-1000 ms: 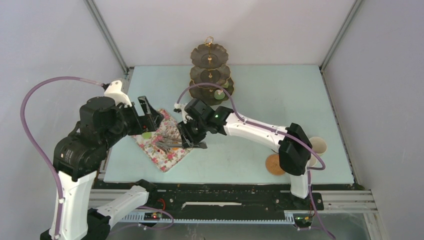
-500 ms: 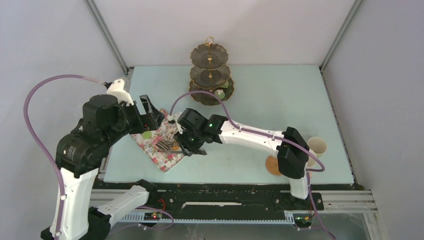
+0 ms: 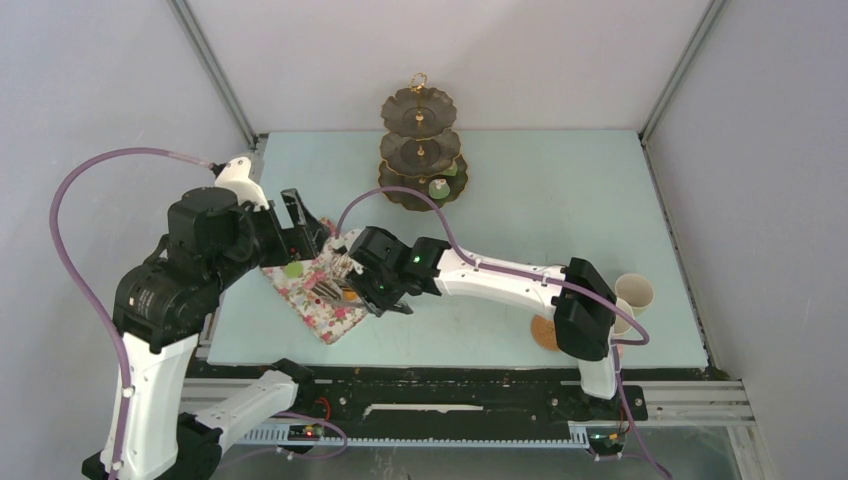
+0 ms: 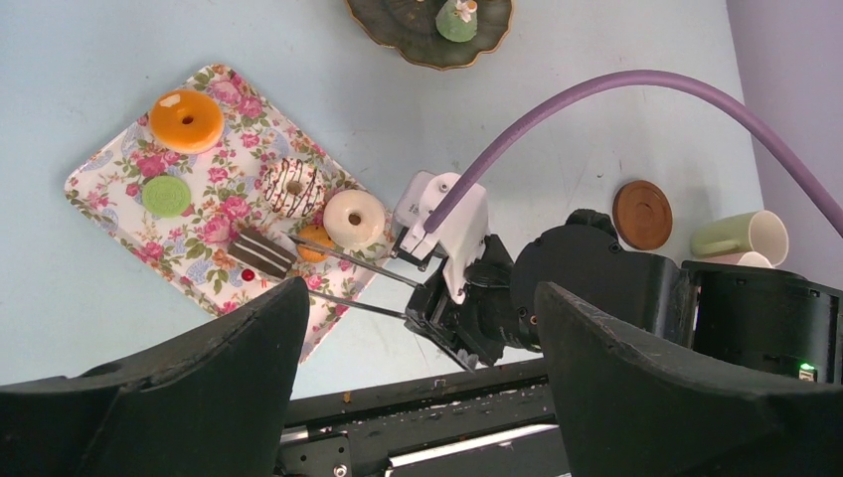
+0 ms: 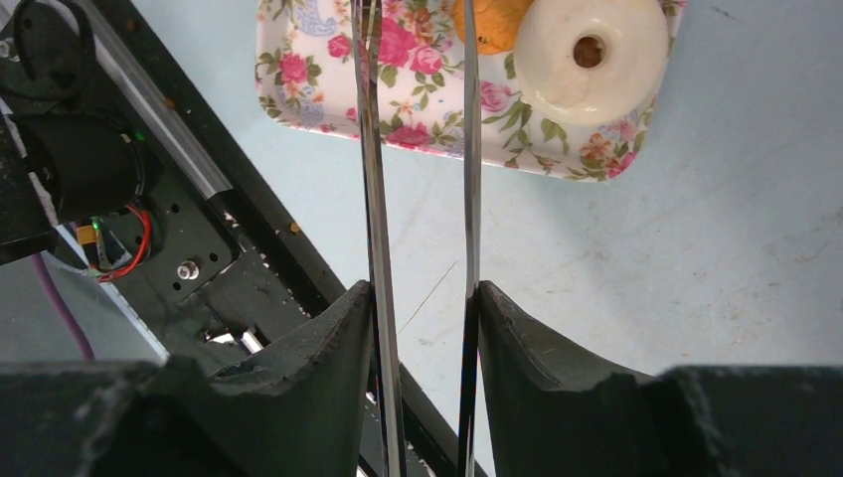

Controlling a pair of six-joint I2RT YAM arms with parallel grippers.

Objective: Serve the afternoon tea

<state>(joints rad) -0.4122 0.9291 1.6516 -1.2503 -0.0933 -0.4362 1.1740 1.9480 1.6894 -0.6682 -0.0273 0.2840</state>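
Note:
A floral tray [image 4: 109,179] holds an orange doughnut [image 4: 186,120], a green disc [image 4: 165,196], a chocolate-striped doughnut [image 4: 291,186], a white doughnut [image 4: 354,219], a small orange piece [image 4: 318,243] and a chocolate piece [image 4: 261,254]. My right gripper [image 3: 375,290] is shut on the grey tongs [image 5: 373,199]. The tong tips reach over the tray beside the orange piece [image 5: 492,22] and the white doughnut [image 5: 589,50]. Whether they pinch a cake does not show. My left gripper [image 4: 422,397] is open and empty, above the tray [image 3: 345,318].
A three-tier dark stand [image 3: 420,150] is at the back, with a green cake [image 3: 438,187] on its bottom tier. A brown coaster [image 3: 543,332] and cups [image 3: 635,292] sit at the right, by the right arm's base. The table's front rail runs just below the tray.
My right arm has moved only slightly with the tongs, so their tips still lie over the tray. My left arm has barely moved.

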